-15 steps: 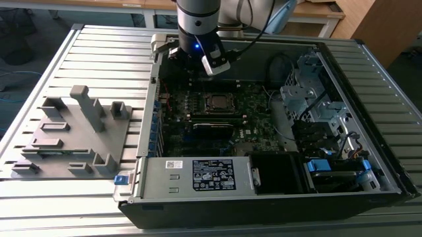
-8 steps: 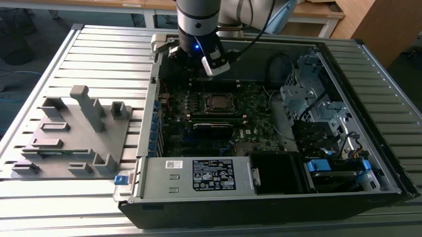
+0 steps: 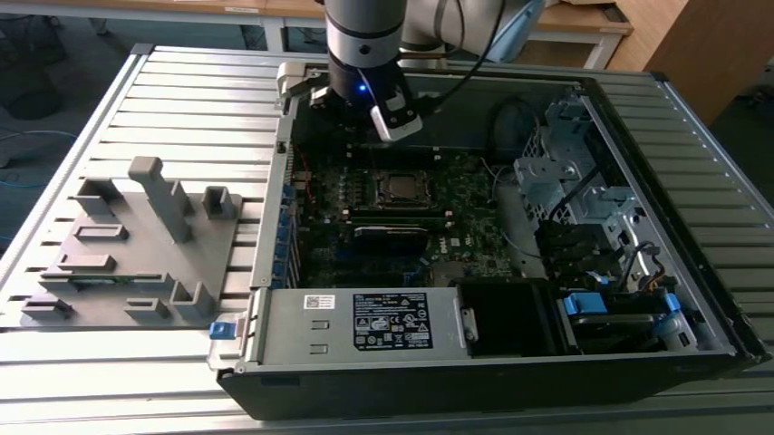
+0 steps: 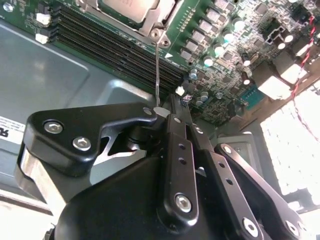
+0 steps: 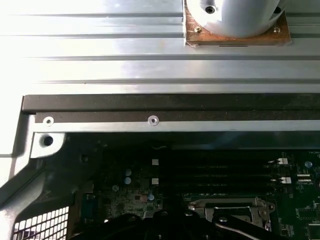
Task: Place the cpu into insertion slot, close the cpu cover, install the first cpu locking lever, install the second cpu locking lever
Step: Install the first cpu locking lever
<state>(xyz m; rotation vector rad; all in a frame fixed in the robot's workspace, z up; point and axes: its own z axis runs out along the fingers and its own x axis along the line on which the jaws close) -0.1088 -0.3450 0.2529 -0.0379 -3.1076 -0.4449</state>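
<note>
The arm [image 3: 362, 36] reaches down into the open computer case [image 3: 695, 299], and the gripper [image 4: 162, 114] is low over the motherboard [image 4: 220, 95], just beside the socket area. In the second wrist view its black fingers [image 4: 100, 125] are pinched narrow, nearly together, right on the free end of a thin silver locking lever [image 4: 157, 75]. That rod runs straight from the fingertips out to the corner of the cpu cover [image 4: 150, 29], so the grip is on the lever! Just beyond the lever's far end sits the cpu [image 4: 131, 7], dull silver top showing. It lies in the insertion slot [image 3: 376, 186], and the cover is flat around it like a frame. Between the gripper and the chip run the long black memory slots [image 4: 115, 45], close alongside the socket. In the exterior view the socket is just ahead of the gripper, nearer the camera. The power supply [image 3: 362, 322] lies well beyond that, at the case's near edge. Off to the exterior view's left of the gripper, well apart, a grey fixture block [image 3: 133, 245] rests on the slatted table [image 3: 72, 381]
</note>
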